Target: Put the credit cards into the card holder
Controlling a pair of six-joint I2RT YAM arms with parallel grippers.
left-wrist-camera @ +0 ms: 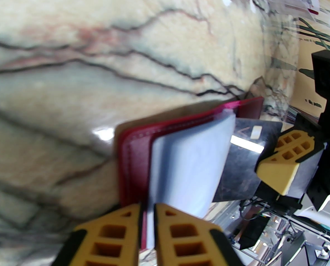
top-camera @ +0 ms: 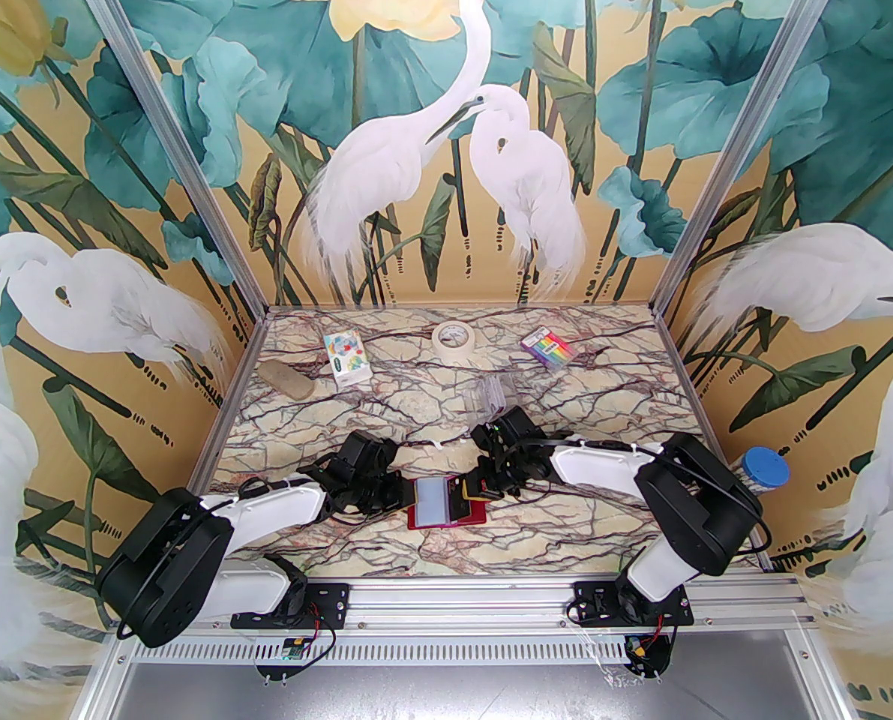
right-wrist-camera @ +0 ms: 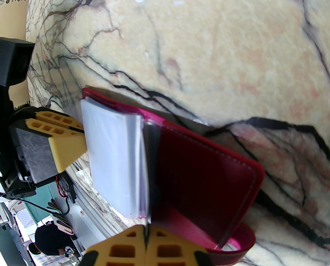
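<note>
Dark red card holder (right-wrist-camera: pixel 203 176), dark grey credit card (left-wrist-camera: pixel 242 165), cream dark-veined table (top-camera: pixel 386 409)

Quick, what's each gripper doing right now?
Left gripper: closed on the pale sleeve stack of the dark red leather-like card holder.
Right gripper: closed on a thin dark plastic credit card.

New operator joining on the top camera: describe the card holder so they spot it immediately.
On the marble table, look toward the near edge, between the left end effector and the right end effector. The card holder lies open there with a pale stack on its left half. It alone is dark red; the clear plastic box sits farther back.
</note>
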